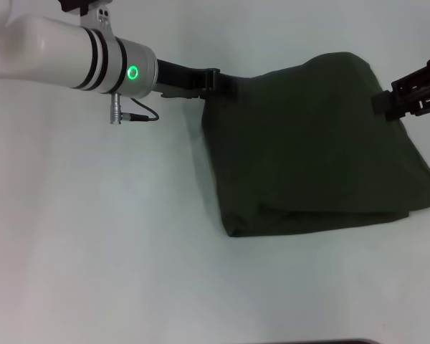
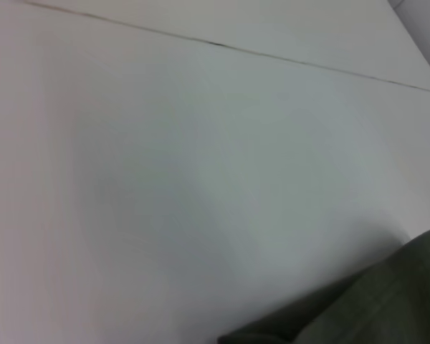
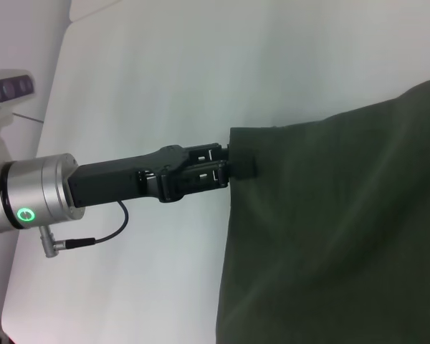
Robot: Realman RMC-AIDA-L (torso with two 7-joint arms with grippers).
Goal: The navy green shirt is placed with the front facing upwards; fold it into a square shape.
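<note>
White tabletop [image 1: 93,236] fills the scene, bare but for the work at its far right. Reaching in from the left, the left gripper [image 1: 213,79] is closing on the far left corner of the shirt [image 1: 308,143], its fingers still open at the cloth edge, a position the right wrist view shows plainly, with the black fingers [image 3: 236,163] at the hem. The olive shirt lies right of centre on the table, already doubled over into a thick, roughly four-sided bundle; a layered fold runs along its near edge, and no lettering or neck label shows. Its far edge is lifted off the surface and slack between the two arms, while the near part rests flat. On the right, the right gripper [image 1: 390,100] meets the shirt's far right corner and appears to hold it, though whether its fingers are closed cannot be told from these views. Judged from the lie of the cloth, most of the folding is done: the sleeves and body are tucked in, and what seems left is one last fold or a laying-down to square off the slanted right side.
</note>
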